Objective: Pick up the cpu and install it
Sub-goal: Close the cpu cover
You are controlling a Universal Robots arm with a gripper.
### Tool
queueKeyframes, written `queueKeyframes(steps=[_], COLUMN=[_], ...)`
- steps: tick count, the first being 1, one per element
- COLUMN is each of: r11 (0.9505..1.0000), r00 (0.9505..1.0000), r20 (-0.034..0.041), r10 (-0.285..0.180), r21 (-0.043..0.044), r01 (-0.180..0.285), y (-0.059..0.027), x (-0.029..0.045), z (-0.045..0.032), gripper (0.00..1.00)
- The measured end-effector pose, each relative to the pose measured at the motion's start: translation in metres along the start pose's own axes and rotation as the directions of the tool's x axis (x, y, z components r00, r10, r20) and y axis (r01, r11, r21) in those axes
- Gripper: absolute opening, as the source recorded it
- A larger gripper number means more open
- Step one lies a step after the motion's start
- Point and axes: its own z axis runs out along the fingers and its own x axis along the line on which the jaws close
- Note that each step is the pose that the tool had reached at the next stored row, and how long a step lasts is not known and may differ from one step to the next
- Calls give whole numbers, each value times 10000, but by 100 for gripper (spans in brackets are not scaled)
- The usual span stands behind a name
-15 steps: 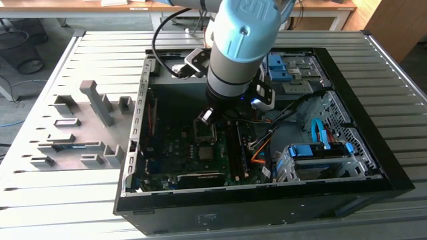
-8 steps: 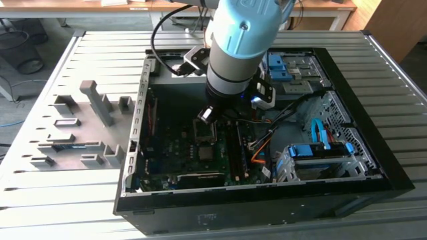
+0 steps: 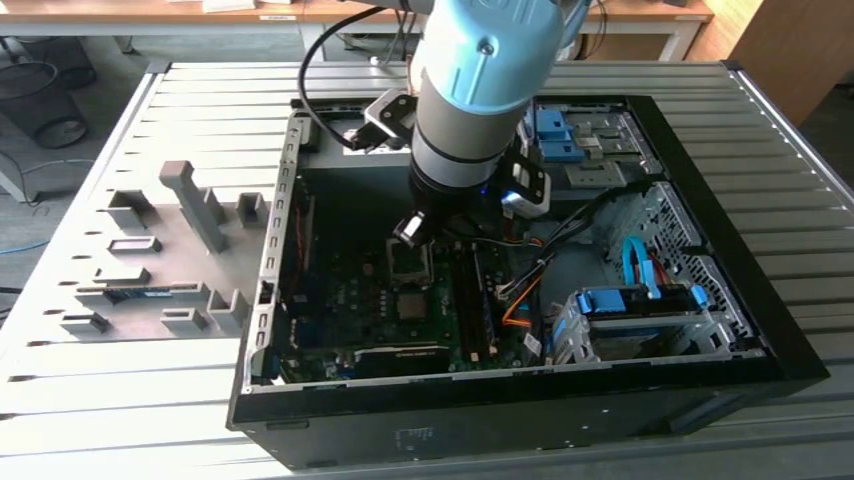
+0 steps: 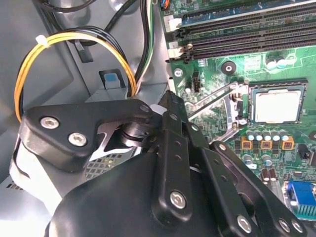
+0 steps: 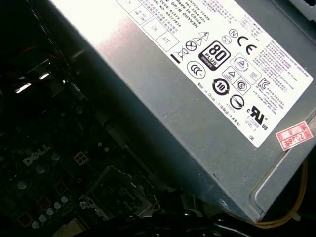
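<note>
An open black computer case (image 3: 747, 330) is seen lying on a pale slatted metal table (image 3: 787, 190). On the table, toward the exterior view's left of the case, a grey fixture plate (image 3: 147, 265) with upright blocks and pockets is placed. Beyond the table, a grey floor, a wooden-topped bench (image 3: 267, 10) and a dark bin (image 3: 47, 105) are visible at the far edge of the room.

The arm (image 3: 474, 90), light blue above and silver and black below, is positioned over the middle of the case interior. The gripper (image 3: 411, 228) is held low over the green motherboard (image 3: 387, 300), just above the socket area. In the second wrist view the black gripper linkage (image 4: 173, 163) is seen close up; the fingers are closed.

The cpu (image 4: 276, 107) is seen in the second wrist view lying flat in the socket (image 4: 249, 106) on the motherboard, its pale metal top facing up, with the metal retention frame (image 4: 222, 111) swung open beside it. The cpu lies apart from the gripper linkage. Black memory slots (image 4: 247, 29) run past the socket. A loop of yellow and black wires (image 4: 29, 69) is seen against the grey case wall.

In the first wrist view the grey power supply box (image 5: 197, 89) is recorded beside the dim motherboard.
</note>
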Motion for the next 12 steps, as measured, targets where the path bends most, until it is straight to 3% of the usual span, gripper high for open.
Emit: queueKeyframes(steps=[12], r11=[9999], r00=[9999], r20=[-32], r10=[-159], r21=[-21], r01=[159], y=[16], x=[9], z=[-67], gripper=[10])
